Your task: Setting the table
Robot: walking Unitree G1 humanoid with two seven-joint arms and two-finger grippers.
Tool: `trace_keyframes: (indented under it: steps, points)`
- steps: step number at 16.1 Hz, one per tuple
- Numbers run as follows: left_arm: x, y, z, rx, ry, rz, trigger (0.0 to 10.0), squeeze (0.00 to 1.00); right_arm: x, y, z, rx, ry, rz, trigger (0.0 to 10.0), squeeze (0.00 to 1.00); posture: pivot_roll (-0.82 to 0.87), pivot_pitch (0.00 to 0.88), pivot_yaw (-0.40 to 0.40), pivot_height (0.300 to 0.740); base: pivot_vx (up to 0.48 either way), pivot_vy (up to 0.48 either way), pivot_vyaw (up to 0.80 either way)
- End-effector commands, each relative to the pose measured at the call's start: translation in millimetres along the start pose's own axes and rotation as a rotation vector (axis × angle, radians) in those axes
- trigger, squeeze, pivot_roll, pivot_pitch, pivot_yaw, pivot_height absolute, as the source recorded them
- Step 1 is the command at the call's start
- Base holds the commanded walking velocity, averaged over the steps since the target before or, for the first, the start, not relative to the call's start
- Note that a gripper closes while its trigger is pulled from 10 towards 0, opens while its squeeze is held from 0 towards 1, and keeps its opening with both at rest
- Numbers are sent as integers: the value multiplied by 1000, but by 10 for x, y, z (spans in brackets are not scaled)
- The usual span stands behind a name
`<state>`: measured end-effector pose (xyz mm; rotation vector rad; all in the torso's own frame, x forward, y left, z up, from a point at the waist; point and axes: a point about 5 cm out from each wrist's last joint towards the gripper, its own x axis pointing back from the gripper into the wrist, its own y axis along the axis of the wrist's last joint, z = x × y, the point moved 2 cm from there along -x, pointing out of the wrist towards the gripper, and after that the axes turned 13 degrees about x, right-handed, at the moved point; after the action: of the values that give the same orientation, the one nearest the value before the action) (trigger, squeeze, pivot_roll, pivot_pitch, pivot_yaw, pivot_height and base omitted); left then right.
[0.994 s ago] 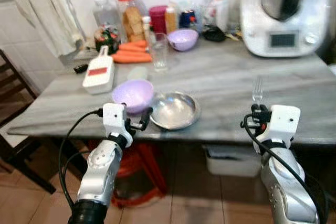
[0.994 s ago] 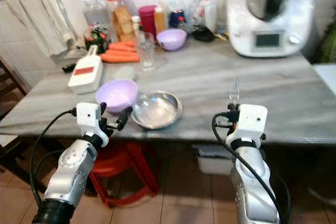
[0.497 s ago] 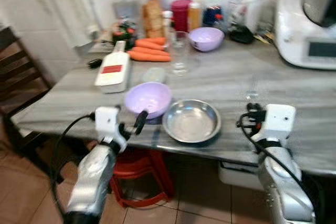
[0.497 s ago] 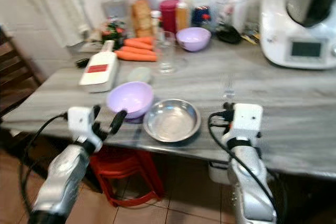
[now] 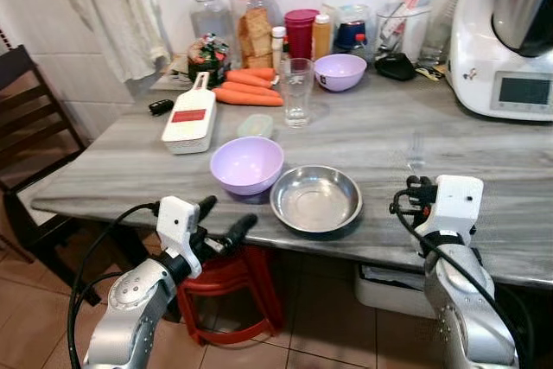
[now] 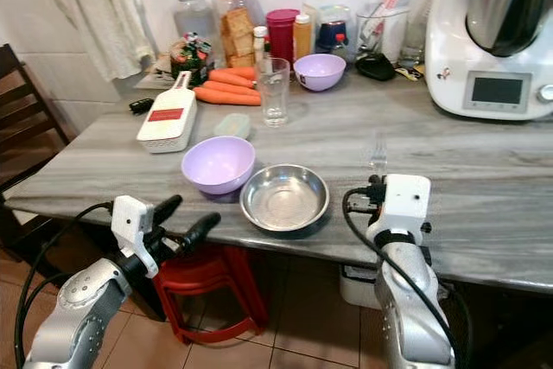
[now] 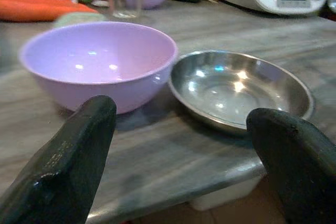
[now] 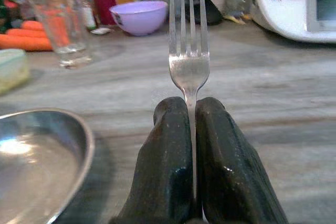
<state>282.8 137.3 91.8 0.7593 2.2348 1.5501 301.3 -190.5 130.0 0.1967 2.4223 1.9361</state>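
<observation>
A steel plate (image 5: 316, 199) sits near the front edge of the grey table (image 5: 484, 162), touching a lilac bowl (image 5: 247, 163) on its left. My right gripper (image 8: 190, 129) is shut on a fork (image 8: 188, 61), whose tines point forward, level above the table to the right of the plate; the fork (image 5: 416, 151) reaches forward past the wrist. My left gripper (image 5: 223, 222) is open at the table's front edge, in front of the bowl, with nothing between its fingers (image 7: 68, 156). A drinking glass (image 5: 296, 92) stands behind the bowl.
A white grater box (image 5: 190, 116), carrots (image 5: 246, 92), jars (image 5: 253, 23) and a second lilac bowl (image 5: 340, 72) line the back. A white kitchen machine (image 5: 510, 36) stands at the back right. A red stool (image 5: 229, 287) is under the table, a dark chair (image 5: 30, 140) at left.
The camera has shifted and the picture has sharpened. My left gripper has moved back a little, to the table edge. The right gripper still holds the fork level.
</observation>
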Motion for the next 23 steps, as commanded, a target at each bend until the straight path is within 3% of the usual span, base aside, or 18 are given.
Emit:
trace_keyframes:
  steps: [1, 15, 23]
  points:
    - [-20, 71, -30, -21, -33, -1, 10000, 0, -36, -45, 72, -31, 34, 45, 10000, 0, -152, 15, 104, 740, 0, 0, 0]
    - [-65, -3, -271, 4, -210, 76, 10000, 0, -326, -198, 295, -81, 89, 212, 10000, 0, -154, 22, 105, 740, 0, 0, 0]
    - [-108, -3, -293, -11, -228, 86, 10000, 0, -442, -218, 415, -103, 99, 228, 10000, 0, -151, 25, 110, 740, 0, 0, 0]
